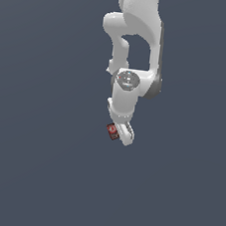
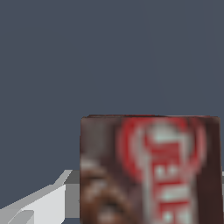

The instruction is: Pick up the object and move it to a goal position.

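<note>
You have the block [image 1: 113, 131] at the gripper [image 1: 120, 135], apparently clamped between its jaws; the contact looks off-centre, so abrupt motion could let it slip free

Only a flat, plain slate-grey backdrop [image 1: 27, 174] fills both views, evenly lit, with no markings or edges showing on it.

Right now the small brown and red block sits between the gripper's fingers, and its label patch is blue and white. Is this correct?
Not quite. The block is at the gripper, but its label patch is red and white, not blue and white. The wrist view shows this close up; in the exterior view the block also looks red.
</note>
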You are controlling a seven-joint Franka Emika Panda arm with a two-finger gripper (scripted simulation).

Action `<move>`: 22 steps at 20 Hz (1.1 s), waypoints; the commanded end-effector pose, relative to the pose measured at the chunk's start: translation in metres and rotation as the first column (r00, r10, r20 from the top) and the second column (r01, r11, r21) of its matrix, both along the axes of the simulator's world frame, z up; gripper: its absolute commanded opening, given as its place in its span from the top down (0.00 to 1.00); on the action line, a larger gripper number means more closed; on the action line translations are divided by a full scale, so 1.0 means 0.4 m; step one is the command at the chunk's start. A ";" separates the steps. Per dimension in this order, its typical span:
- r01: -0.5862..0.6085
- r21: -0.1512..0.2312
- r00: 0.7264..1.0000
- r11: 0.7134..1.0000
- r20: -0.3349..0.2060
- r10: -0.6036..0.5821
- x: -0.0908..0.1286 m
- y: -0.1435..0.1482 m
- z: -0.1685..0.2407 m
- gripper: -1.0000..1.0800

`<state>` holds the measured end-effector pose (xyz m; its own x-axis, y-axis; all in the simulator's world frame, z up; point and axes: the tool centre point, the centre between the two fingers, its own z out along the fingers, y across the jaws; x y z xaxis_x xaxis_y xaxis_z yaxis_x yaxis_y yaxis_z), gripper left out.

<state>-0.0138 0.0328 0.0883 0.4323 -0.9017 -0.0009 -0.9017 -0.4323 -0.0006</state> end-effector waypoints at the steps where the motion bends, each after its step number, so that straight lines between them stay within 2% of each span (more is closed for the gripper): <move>1: 0.001 0.000 1.000 1.000 0.001 -0.001 0.005 -0.023 0.061 1.00; 16: 0.002 -0.002 1.000 1.000 0.000 -0.002 0.049 -0.173 0.476 1.00; 22: 0.001 -0.002 1.000 1.000 0.000 -0.001 0.068 -0.219 0.610 1.00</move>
<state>0.0120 -0.0507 0.3201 0.4308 -0.9024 0.0012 -0.9024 -0.4308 -0.0013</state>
